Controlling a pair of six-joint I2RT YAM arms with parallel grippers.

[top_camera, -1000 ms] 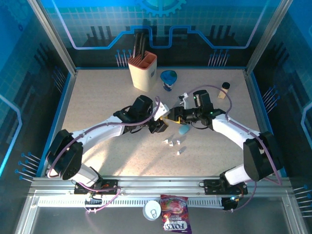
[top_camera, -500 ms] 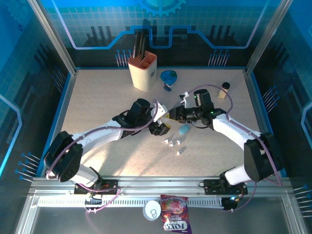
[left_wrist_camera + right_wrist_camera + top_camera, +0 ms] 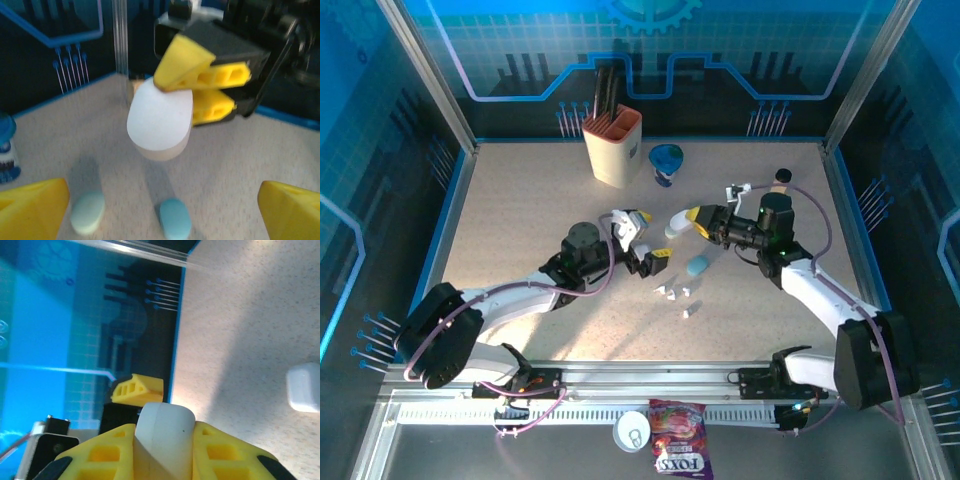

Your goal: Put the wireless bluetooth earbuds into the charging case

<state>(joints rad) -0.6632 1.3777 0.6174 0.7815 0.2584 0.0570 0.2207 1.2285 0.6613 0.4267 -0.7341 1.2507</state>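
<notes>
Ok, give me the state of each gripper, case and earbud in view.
left gripper: open, holding nothing.
right gripper: shut on the white case.
white case: closed, held off the table.
teal case: closed, lying on the table.
pale teal case: closed, lying on the table.
earbuds: loose on the table, outside any case.

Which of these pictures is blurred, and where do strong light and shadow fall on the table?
Left wrist view: soft throughout, and the white case has no crisp edge. Right wrist view: the grain of the table is sharper, and a bright band lies beside grey shade. Top view: a bright patch lies on the near-left part of the table.
</notes>
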